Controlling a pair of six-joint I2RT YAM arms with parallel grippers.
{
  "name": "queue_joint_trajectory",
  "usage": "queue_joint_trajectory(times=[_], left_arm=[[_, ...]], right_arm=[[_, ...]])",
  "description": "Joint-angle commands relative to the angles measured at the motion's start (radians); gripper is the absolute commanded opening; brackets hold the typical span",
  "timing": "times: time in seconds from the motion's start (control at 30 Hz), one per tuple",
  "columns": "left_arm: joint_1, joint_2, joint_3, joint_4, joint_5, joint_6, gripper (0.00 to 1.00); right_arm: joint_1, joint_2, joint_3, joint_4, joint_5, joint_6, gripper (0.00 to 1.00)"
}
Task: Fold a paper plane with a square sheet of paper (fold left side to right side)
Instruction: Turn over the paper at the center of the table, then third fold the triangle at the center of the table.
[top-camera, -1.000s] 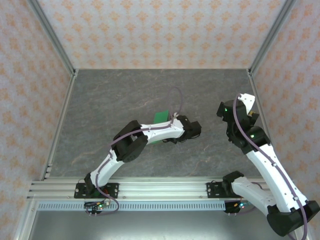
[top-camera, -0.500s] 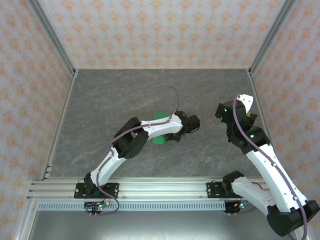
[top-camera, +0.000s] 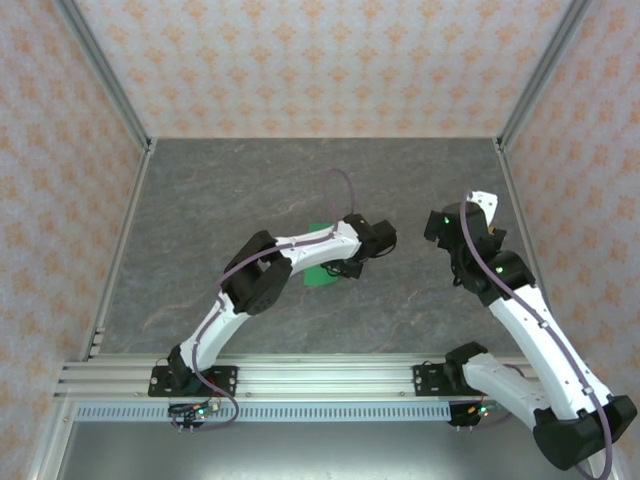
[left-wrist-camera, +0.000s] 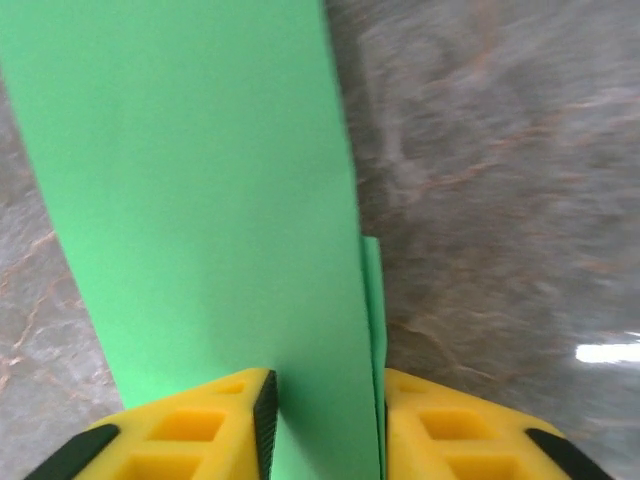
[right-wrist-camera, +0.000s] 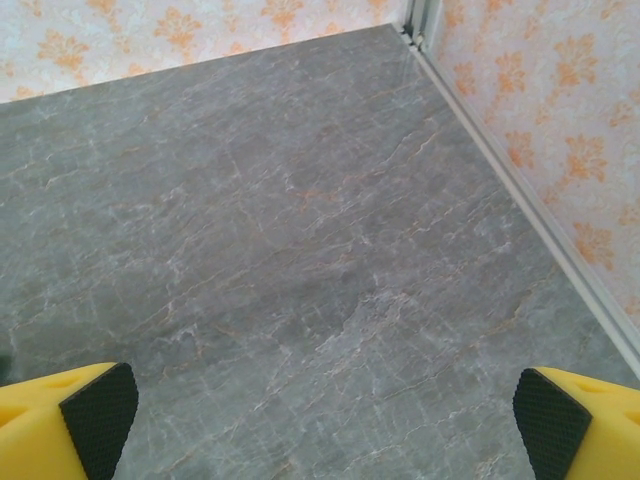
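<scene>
The square sheet of paper is bright green and lies folded on the grey table, mostly hidden under my left arm in the top view. In the left wrist view the paper is a tall green panel. Its upper layer's edge runs just inside a narrow strip of the lower layer on the right. My left gripper stands partly open over it, with a yellow finger on each side of the panel's right edge and the paper lying loose between them. My right gripper is wide open above bare table, right of the paper.
The grey marbled table is walled by patterned panels at the back and sides, with metal corner posts. An aluminium rail carrying both arm bases runs along the near edge.
My left gripper has shifted slightly to the right and its jaws have come apart, letting the green flap go. The right gripper has edged a little leftward.
</scene>
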Motion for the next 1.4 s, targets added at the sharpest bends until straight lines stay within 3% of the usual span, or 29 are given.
queue_joint_trajectory(times=[0.0, 0.13, 0.3, 0.47, 0.6, 0.73, 0.97, 1.37], left_arm=[[-0.004, -0.111, -0.006, 0.087, 0.096, 0.035, 0.39], [0.023, -0.208, -0.063, 0.196, 0.220, 0.058, 0.49], [0.080, -0.345, -0.181, 0.335, 0.353, 0.059, 0.54], [0.152, -0.509, -0.354, 0.450, 0.369, 0.074, 0.57], [0.263, -0.641, -0.551, 0.598, 0.439, 0.041, 0.61], [0.370, -0.723, -0.721, 0.745, 0.529, 0.003, 0.65], [0.458, -0.706, -0.862, 0.903, 0.650, -0.014, 0.66], [0.460, -0.551, -0.868, 1.015, 0.753, -0.061, 0.63]], right_arm=[[0.003, 0.016, -0.015, 0.011, -0.052, -0.001, 1.00], [0.001, 0.045, -0.014, 0.027, -0.093, 0.003, 1.00], [0.003, 0.095, -0.003, 0.051, -0.177, 0.015, 1.00], [0.003, 0.179, -0.013, 0.157, -0.412, 0.042, 0.99], [0.003, 0.318, -0.018, 0.305, -0.651, 0.124, 0.89], [0.019, 0.488, -0.001, 0.431, -0.786, 0.190, 0.83], [0.055, 0.681, 0.044, 0.552, -0.853, 0.257, 0.80], [0.063, 0.639, -0.013, 0.540, -0.827, 0.263, 0.80]])
